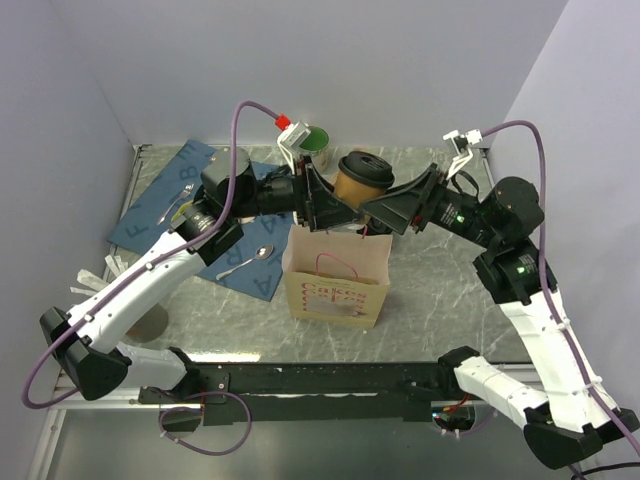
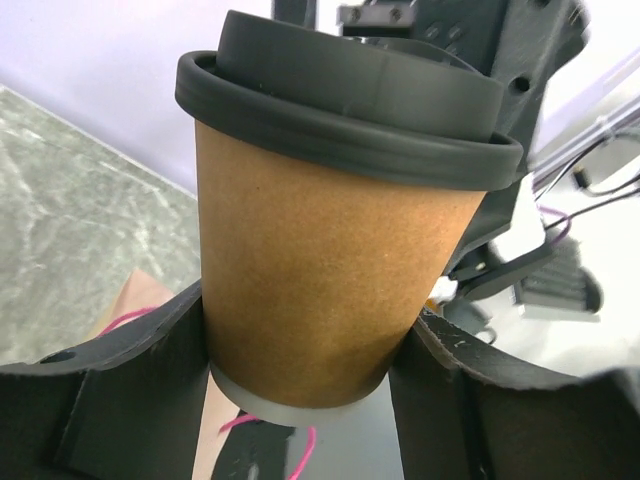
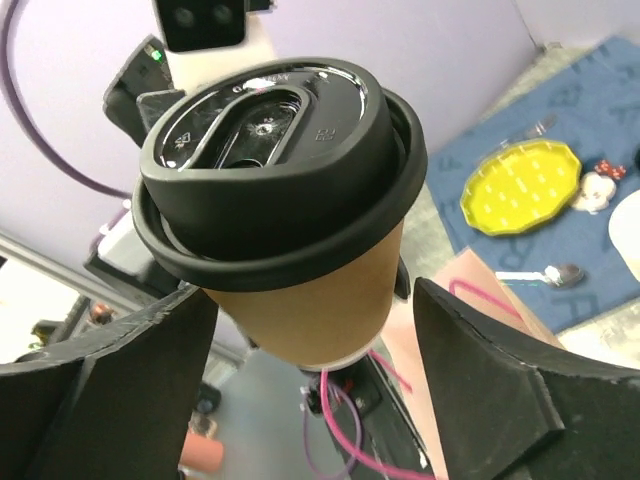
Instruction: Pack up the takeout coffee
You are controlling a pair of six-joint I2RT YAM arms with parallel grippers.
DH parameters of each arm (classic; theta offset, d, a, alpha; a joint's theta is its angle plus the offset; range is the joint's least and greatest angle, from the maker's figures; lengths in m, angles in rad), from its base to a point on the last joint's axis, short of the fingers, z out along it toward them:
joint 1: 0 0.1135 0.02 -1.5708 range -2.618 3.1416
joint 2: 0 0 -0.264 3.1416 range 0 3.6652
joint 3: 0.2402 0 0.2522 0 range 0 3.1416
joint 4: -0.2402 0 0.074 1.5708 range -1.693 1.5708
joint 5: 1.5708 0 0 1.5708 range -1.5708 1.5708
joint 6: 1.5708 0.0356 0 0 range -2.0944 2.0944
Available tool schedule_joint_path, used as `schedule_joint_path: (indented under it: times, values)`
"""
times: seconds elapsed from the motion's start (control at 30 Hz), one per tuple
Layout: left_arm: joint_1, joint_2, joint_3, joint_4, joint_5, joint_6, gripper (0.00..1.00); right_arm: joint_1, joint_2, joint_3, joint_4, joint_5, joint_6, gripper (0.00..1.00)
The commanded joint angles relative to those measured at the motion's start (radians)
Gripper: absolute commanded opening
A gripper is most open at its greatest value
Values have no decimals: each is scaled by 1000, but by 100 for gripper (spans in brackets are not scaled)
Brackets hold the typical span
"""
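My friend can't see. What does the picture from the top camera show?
The left tool holds a brown takeout coffee with a black lid over a paper bag with pink handles. The right tool is open close beside it. Under them is a grey stone-look table, with a blue mat at back left.

We see a brown paper cup (image 2: 320,270) with a black plastic lid (image 3: 280,170). The brown paper bag (image 1: 335,290) has pink letters on it. The cloth mat (image 1: 145,222) is blue, the round plate (image 3: 520,187) yellow, the table (image 1: 440,300) swirly grey.
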Motion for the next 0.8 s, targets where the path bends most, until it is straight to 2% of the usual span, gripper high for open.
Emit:
schedule_joint_path:
  times: [0.0,0.2,0.4,0.53,0.67,0.77]
  values:
    - [-1,-45,48,-78,33,174,41,-3,0,156,-265,-40,-174,88]
    - [12,-47,82,-258,58,318,46,-31,46,342,-588,-140,-320,90]
    - [12,-70,86,-405,64,422,49,-48,147,586,-887,-102,-454,90]
    - [12,-76,89,-463,74,456,50,-51,218,693,-945,-100,-464,90]
    - [12,-93,66,-486,113,461,51,-57,333,813,-1005,-186,-457,90]
    - [12,-105,37,-480,146,446,52,-58,381,818,-1040,-241,-481,89]
